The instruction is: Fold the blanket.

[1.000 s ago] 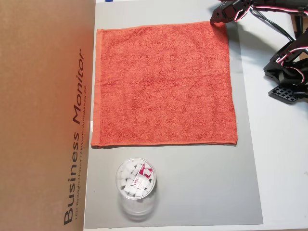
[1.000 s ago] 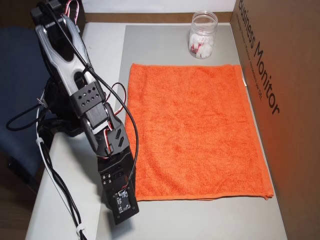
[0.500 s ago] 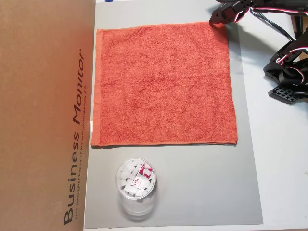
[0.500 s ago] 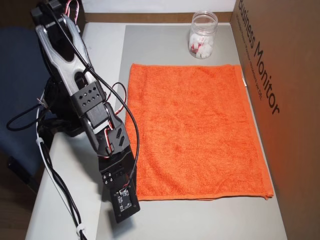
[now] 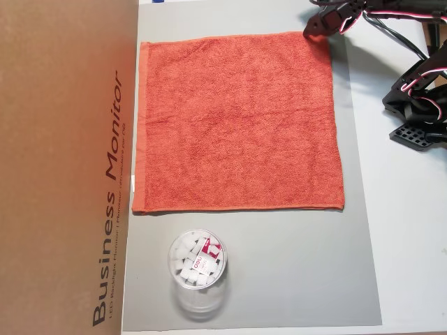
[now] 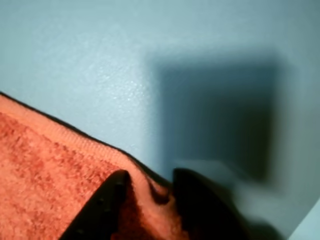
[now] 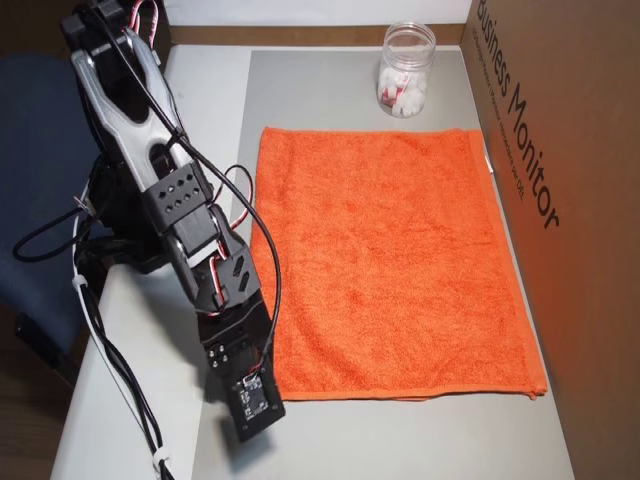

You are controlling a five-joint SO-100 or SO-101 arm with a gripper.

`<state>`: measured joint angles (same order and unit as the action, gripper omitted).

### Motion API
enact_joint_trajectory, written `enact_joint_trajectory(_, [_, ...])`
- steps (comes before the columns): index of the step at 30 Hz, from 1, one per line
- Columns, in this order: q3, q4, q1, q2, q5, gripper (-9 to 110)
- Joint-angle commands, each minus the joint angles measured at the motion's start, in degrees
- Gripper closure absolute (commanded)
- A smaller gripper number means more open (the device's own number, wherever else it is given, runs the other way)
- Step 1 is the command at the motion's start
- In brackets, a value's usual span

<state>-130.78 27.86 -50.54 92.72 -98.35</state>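
Note:
The blanket (image 5: 237,118) is an orange-red terry towel lying flat and spread on a grey mat (image 5: 279,272); it also fills the mat's middle in the other overhead view (image 7: 390,260). My gripper (image 5: 318,29) sits at the blanket's top right corner in an overhead view. In the wrist view the two black fingers (image 6: 112,200) of the gripper (image 6: 149,187) straddle that corner, and the hem (image 6: 90,145) puckers up between them. In the other overhead view the arm's wrist (image 7: 245,395) hides the fingertips at the blanket's near left corner.
A tall brown cardboard box (image 5: 63,160) (image 7: 560,200) borders one side of the blanket. A clear jar of white pieces (image 5: 197,262) (image 7: 405,70) stands on the mat just off the blanket's edge. The arm's base and cables (image 5: 419,105) occupy the white table beside the mat.
The wrist has shifted slightly sideways and closer onto the blanket's corner. The blanket itself still lies flat.

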Motion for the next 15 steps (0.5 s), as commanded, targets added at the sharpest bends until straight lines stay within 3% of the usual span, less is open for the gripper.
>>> enact_joint_trajectory(1, [-1.49,0.88,0.35,-0.18,1.93,96])
enact_joint_trajectory(15, [-2.46,2.2,0.35,5.54,4.75,100])
